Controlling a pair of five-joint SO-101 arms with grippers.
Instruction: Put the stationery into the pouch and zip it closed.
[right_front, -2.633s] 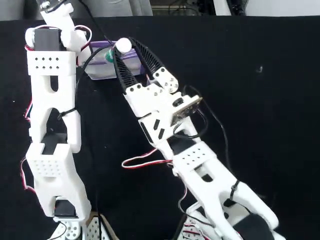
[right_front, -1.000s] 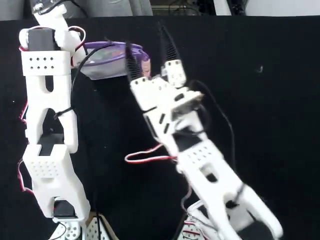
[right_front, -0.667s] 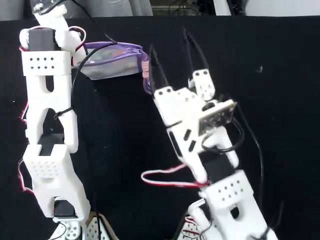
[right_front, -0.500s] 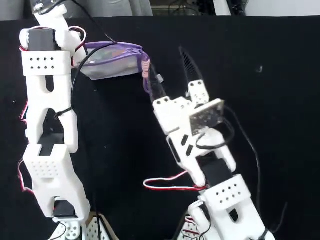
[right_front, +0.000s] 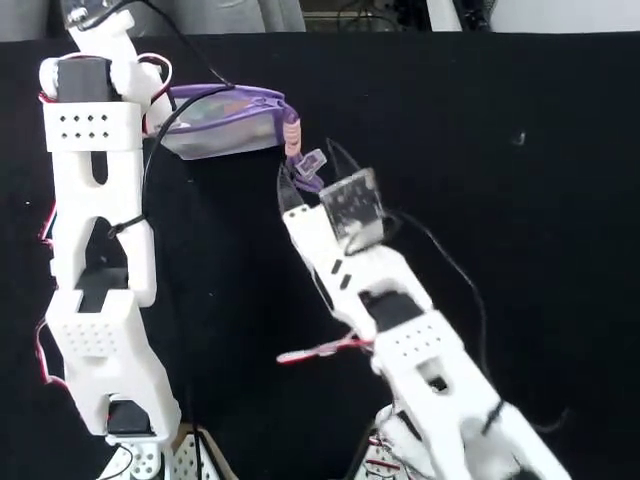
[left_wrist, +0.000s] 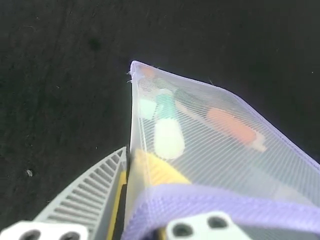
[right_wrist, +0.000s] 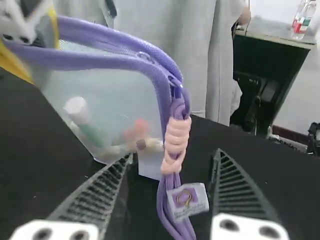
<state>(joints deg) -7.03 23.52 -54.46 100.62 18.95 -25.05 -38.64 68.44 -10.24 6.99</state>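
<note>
The left arm (right_front: 95, 130) stretches forward with jaws clamped, while the right arm (right_front: 405, 335) angles inward, jaws apart.

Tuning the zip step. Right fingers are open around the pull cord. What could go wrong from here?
1. The pull cord hangs limp between the open fingers of the right gripper. Closing may catch only the tag, so a tug would likely swing the pouch instead of zipping it.
2. The left gripper clamps just the opposite end, so a hard pull could slip it free.
</note>
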